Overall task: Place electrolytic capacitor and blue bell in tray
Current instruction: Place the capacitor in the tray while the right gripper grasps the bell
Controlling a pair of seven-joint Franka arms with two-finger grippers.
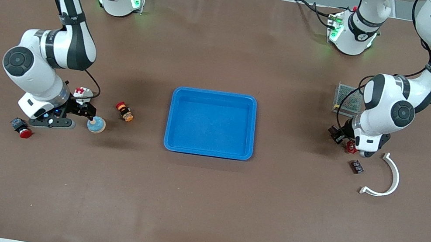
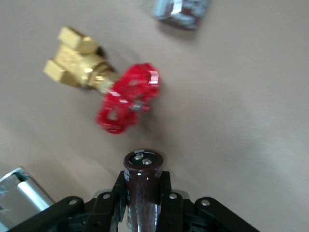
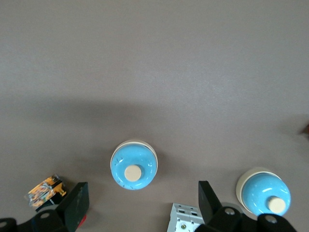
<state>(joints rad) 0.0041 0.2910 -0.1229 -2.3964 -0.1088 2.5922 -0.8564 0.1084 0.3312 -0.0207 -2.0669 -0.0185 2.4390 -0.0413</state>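
The bright-blue tray [image 1: 217,93] lies mid-table. My left gripper [image 1: 340,136] [image 2: 143,186] is shut on the electrolytic capacitor [image 2: 141,166], a dark brown cylinder, and holds it low over the table beside a brass valve with a red handwheel [image 2: 128,96]. The blue bell [image 1: 96,124] [image 3: 133,165] with a cream button stands toward the right arm's end of the table. My right gripper [image 1: 85,115] [image 3: 143,208] is open well above the table, the bell just ahead of its fingertips and untouched. A second blue bell [image 3: 263,192] shows in the right wrist view.
A metal-mesh box [image 1: 347,100], a small dark chip [image 1: 357,166] and a white curved piece [image 1: 387,180] lie near the left arm. A red push button [image 1: 22,129], an orange-and-red part [image 1: 125,112] and a white breaker [image 3: 186,220] lie near the right gripper.
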